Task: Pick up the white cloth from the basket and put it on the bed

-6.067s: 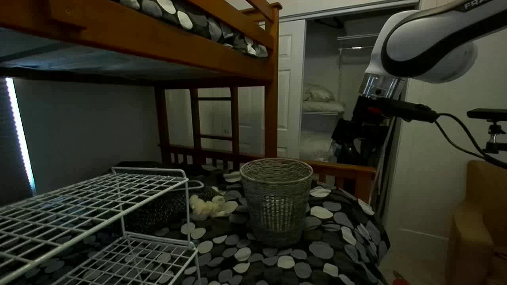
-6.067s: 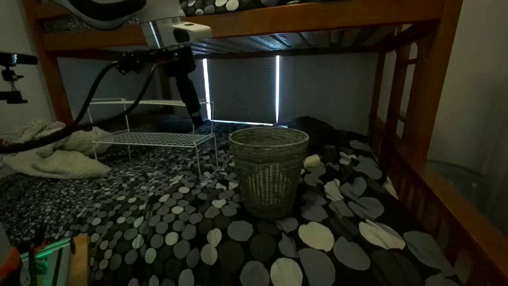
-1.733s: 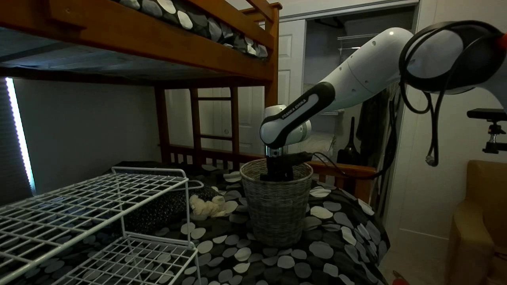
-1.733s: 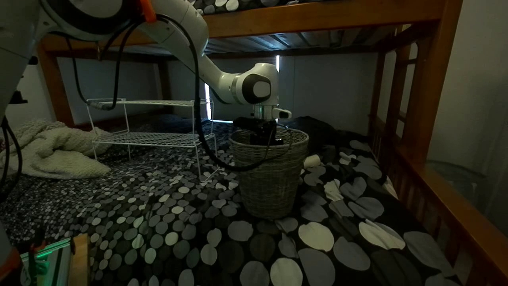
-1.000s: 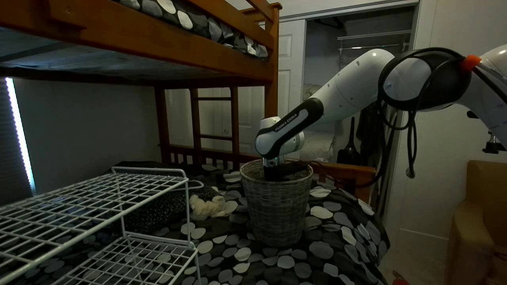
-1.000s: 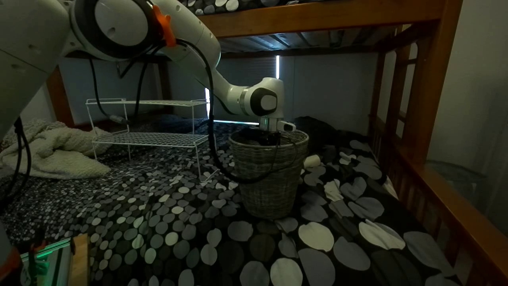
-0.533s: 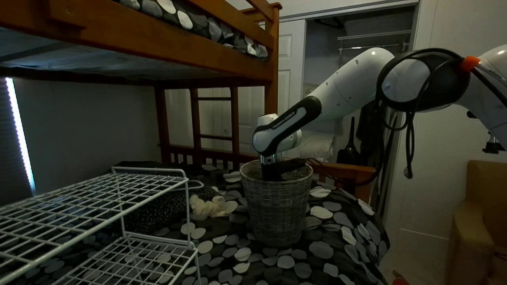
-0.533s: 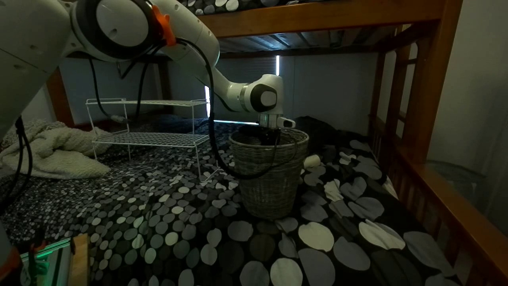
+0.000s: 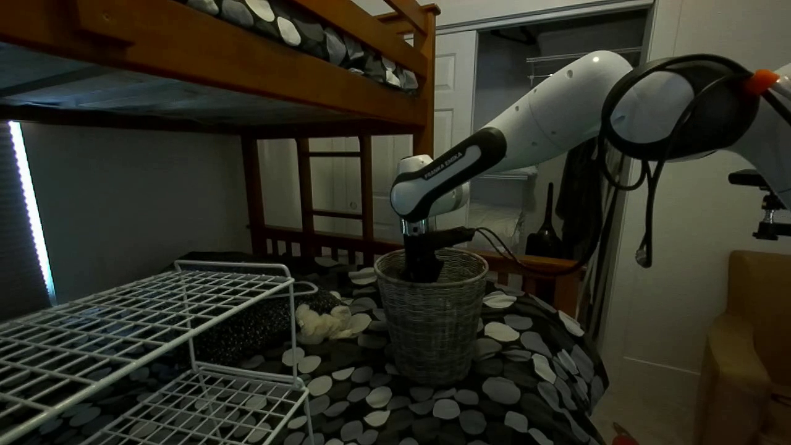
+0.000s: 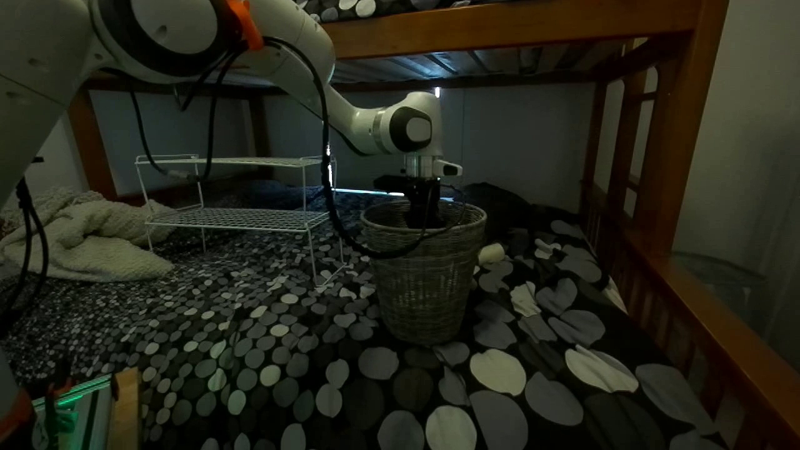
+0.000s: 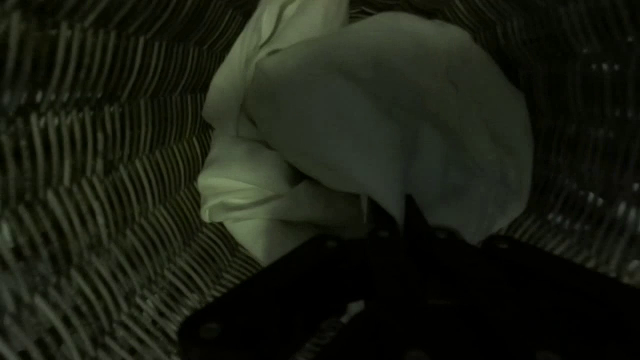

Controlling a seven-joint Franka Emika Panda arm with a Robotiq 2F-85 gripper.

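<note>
In the wrist view the end effector stands dark at the bottom edge, clenched, its fingers close together; it is grasping the white cloth, a fold of which narrows to a point between the fingertips; the cloth is inside the basket, bunched — its left part catches some light, while the larger right part lies in shade; the woven wall shows on both sides of it; whether the cloth touches the basket's bottom I cannot tell.

In an exterior view the arm extends from the right and points down into the basket, whose wall hides the fingertips and the cloth; the basket stands upright on the lower bed — the worktop here — with its dark cover patterned in grey and white spots; a white wire rack stands to the left, and a pale fluffy thing lies between rack and basket; the wooden upper bunk spans the upper left; a tan chair is at the right edge.

In an exterior view the arm extends from the upper left; its black cable loops down in front of the basket; a cream blanket lies heaped at the left, beside the wire rack; a wooden ladder stands at the right.
</note>
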